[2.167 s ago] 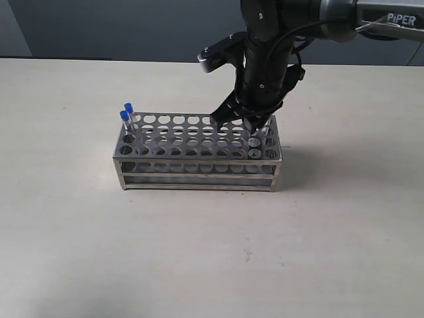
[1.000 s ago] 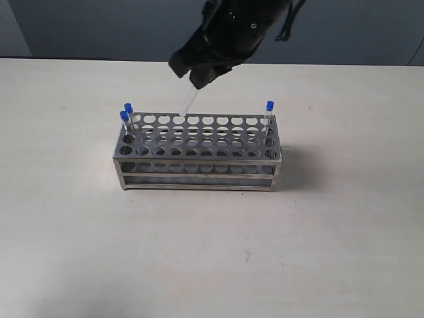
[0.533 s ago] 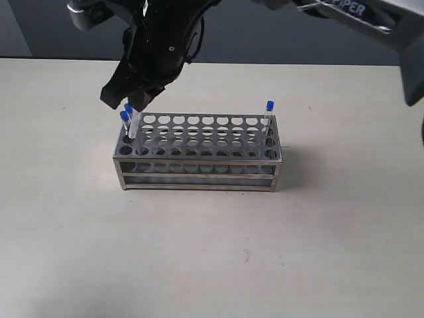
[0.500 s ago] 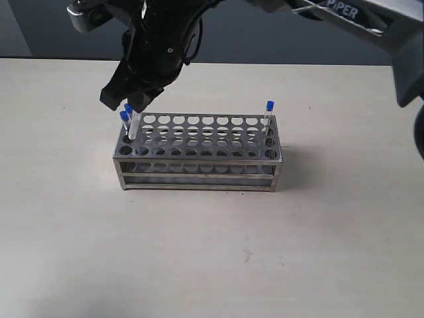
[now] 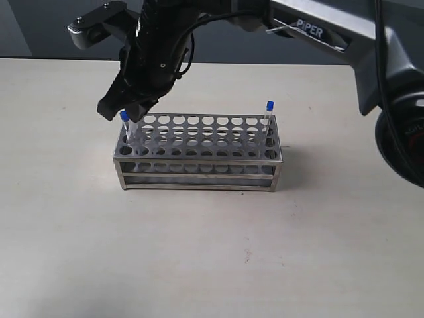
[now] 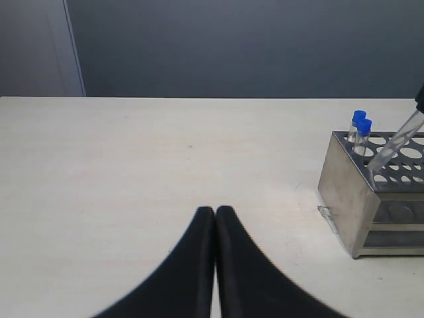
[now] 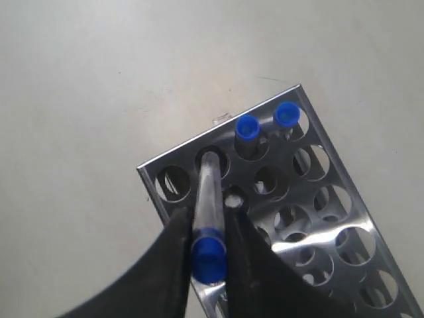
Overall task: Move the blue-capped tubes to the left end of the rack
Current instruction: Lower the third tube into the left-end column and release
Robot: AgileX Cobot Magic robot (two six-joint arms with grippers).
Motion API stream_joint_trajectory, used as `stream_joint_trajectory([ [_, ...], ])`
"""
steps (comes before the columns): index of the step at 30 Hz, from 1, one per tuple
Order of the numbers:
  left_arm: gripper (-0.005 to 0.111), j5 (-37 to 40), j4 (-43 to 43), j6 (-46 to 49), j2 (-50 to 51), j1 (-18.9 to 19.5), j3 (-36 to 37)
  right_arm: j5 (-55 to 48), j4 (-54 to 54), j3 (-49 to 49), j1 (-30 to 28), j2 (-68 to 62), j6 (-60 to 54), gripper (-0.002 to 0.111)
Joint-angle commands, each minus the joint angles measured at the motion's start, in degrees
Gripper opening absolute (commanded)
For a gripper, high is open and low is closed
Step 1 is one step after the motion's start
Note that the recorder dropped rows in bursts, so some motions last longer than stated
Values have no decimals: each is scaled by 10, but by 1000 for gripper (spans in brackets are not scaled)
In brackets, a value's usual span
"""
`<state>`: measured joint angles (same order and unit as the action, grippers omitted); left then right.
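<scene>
A silver perforated metal rack holds two thin clear blue-capped tubes at its left end and a third tube at its right back corner. The right gripper clamps a fourth tube, tilted, tip at a left-end hole. The left gripper is closed and empty.

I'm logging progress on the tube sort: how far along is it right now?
Done: two blue-capped tubes stand at the rack's left end. In hand: the right gripper holds a third tube, tip at a left-end hole. Left: seat it, then move the last tube from the right end.
</scene>
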<state>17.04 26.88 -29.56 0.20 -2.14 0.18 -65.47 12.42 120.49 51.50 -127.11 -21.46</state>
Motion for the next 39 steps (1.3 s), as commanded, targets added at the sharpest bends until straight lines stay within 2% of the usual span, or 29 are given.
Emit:
stream_joint_trajectory([
  [1, 1, -4, 0, 0, -2, -4, -2, 38, 27, 4, 0, -9, 0, -1],
  [18, 1, -4, 0, 0, -2, -4, -2, 56, 100, 4, 0, -65, -39, -1],
  [26, 1, -4, 0, 0, -2, -4, -2, 42, 98, 4, 0, -77, -39, -1],
  [28, 1, -4, 0, 0, -2, -4, -2, 33, 98, 4, 0, -77, -39, 4],
  [33, 1, -3, 0, 0, -2, -4, -2, 13, 98, 4, 0, -74, -37, 40],
  [34, 1, -3, 0, 0, -2, -4, -2, 9, 97, 4, 0, -73, -34, 43],
  [39, 1, -3, 0, 0, -2, -4, -2, -5, 84, 4, 0, -48, -16, 40],
])
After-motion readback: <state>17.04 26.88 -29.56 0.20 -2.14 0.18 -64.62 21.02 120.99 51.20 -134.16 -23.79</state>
